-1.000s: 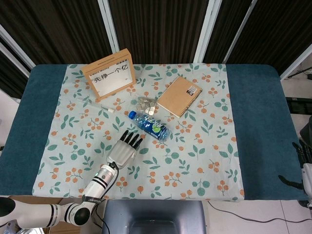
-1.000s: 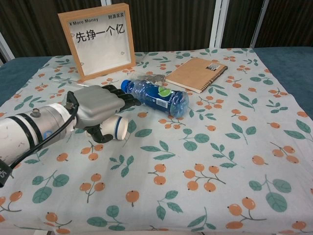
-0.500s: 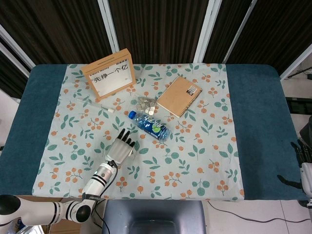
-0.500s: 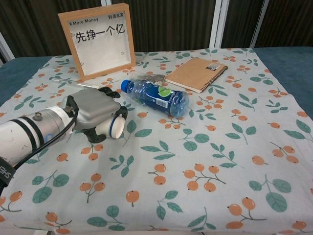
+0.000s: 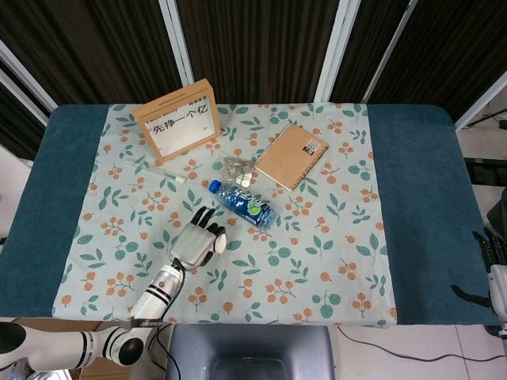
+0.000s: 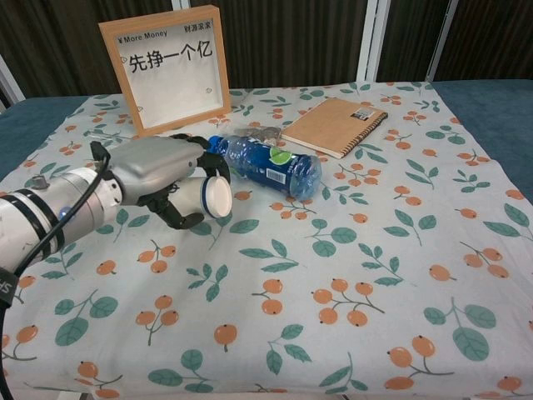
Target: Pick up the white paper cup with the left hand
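Dark panelled curtains hang behind a table (image 5: 416,198) covered in blue, with a leaf-and-berry patterned cloth (image 5: 317,261) laid over its middle. The blue strips at both ends are bare, and the near half of the cloth towards the right is open room. Along the far side stand a wooden framed sign (image 5: 177,120) with Chinese lettering and, to its right, a brown notebook (image 5: 292,155) lying flat at an angle. Between them sits a small heap of coins (image 5: 237,170), and just in front of the coins a clear water bottle (image 5: 242,203) with a blue label lies on its side, cap pointing towards the sign. A thin white stick (image 5: 154,170) lies in front of the sign.

The left hand (image 6: 158,171) reaches in from the near left edge, just beside the bottle. Its fingers (image 6: 193,152) are curled over a white paper cup (image 6: 206,198), which lies sideways in the grasp with its round end facing right, and the thumb hooks beneath it. In the chest view the cup looks to be off the cloth, though I can't be sure.

The right hand (image 5: 491,265) hangs off the right table edge, dark fingers barely in sight; whether they are spread or curled I cannot tell.
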Tool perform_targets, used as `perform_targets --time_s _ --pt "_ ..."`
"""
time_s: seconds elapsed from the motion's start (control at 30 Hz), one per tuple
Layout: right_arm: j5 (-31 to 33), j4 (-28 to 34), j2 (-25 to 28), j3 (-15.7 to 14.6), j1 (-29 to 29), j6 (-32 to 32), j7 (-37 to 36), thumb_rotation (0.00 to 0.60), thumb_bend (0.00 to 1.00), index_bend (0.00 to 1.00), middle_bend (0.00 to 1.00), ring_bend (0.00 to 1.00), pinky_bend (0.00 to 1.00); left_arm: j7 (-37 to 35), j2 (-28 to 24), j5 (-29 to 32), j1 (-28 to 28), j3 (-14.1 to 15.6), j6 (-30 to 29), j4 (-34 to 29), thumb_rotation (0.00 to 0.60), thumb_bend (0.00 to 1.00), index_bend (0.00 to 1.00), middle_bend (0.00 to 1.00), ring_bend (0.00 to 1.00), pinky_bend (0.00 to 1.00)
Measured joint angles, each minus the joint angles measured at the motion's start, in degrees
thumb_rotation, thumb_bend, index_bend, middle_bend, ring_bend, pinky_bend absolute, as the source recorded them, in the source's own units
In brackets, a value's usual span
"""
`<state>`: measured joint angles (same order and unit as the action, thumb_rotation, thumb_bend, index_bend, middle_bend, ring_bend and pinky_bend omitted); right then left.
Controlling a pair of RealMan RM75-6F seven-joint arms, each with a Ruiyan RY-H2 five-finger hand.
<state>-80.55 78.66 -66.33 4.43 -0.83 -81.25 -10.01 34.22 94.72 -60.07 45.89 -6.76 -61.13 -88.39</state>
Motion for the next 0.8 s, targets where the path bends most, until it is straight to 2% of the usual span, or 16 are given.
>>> perform_targets --time_s 0.23,0.43,0.53,0.8 --pt "-0.03 0.59 0.06 -0.10 -0.07 0.10 0.80 0.600 0.10 0.00 0.00 0.00 0.00 -31.59 -0.71 -4.77 -3.22 -3.12 1.77 0.53 0.600 0.37 0.36 0.30 0.00 0.00" --pt "-0.04 0.95 0.04 -0.20 -0.24 0.40 1.49 0.600 0.10 0.00 0.00 0.00 0.00 -53.94 0.75 -9.36 -6.74 -4.46 2.08 6.01 0.600 0.37 0.34 0.28 0.00 0.01" --pt "-0.10 1.01 0.03 -0.24 -0.28 0.44 1.63 0.600 0.10 0.00 0.00 0.00 0.00 -59.78 2.25 -11.45 -8.50 -4.87 1.77 9.92 0.600 0.37 0.31 0.25 0.00 0.01" --pt "0.12 1.29 0.12 -0.24 -0.27 0.56 2.03 0.600 0.10 0.00 0.00 0.00 0.00 -65.88 5.91 -14.61 -10.34 -3.58 1.51 18.06 0.600 0.38 0.24 0.19 0.00 0.02"
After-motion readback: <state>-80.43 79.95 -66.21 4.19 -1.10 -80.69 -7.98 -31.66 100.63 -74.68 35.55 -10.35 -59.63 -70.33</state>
